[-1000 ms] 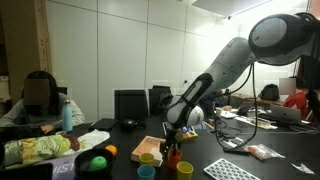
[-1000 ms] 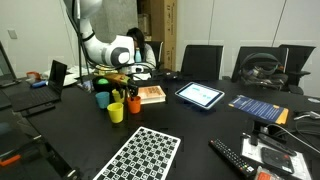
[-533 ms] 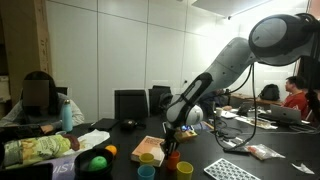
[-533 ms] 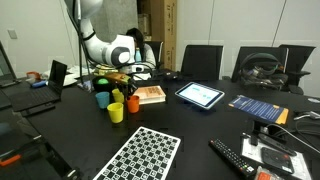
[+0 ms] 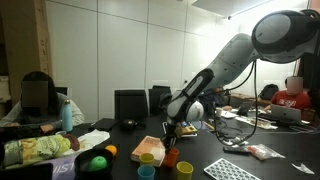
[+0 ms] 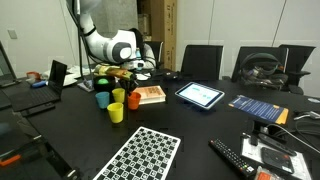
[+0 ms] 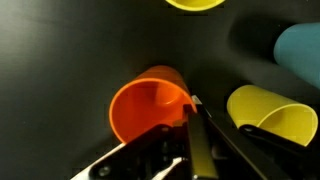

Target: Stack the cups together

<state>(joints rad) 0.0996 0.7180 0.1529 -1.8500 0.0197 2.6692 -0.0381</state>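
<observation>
In the wrist view my gripper [image 7: 192,105] is shut on the rim of the orange cup [image 7: 150,108], one finger inside and one outside. A yellow cup [image 7: 272,118] lies to its right and a light blue cup [image 7: 300,50] further up. In an exterior view the gripper [image 5: 169,142] reaches down onto the orange cup [image 5: 172,157], with the yellow cup [image 5: 148,158], blue cup [image 5: 147,171] and second yellow cup [image 5: 185,169] around it. From the opposite side the gripper [image 6: 122,86] hangs over the cluster by the blue cup [image 6: 102,98] and yellow cup [image 6: 115,112].
A book [image 5: 150,147] lies just behind the cups. A green ball [image 5: 97,162] sits in a bowl, an orange ball [image 5: 110,150] lies just behind it, and a teal bottle [image 5: 67,113] stands further back. A checkerboard sheet [image 6: 140,155] and a tablet [image 6: 200,95] lie on the black table. People sit around it.
The jaws have closed from wide open onto the orange cup's rim. The arm has barely shifted and the other cups have not moved.
</observation>
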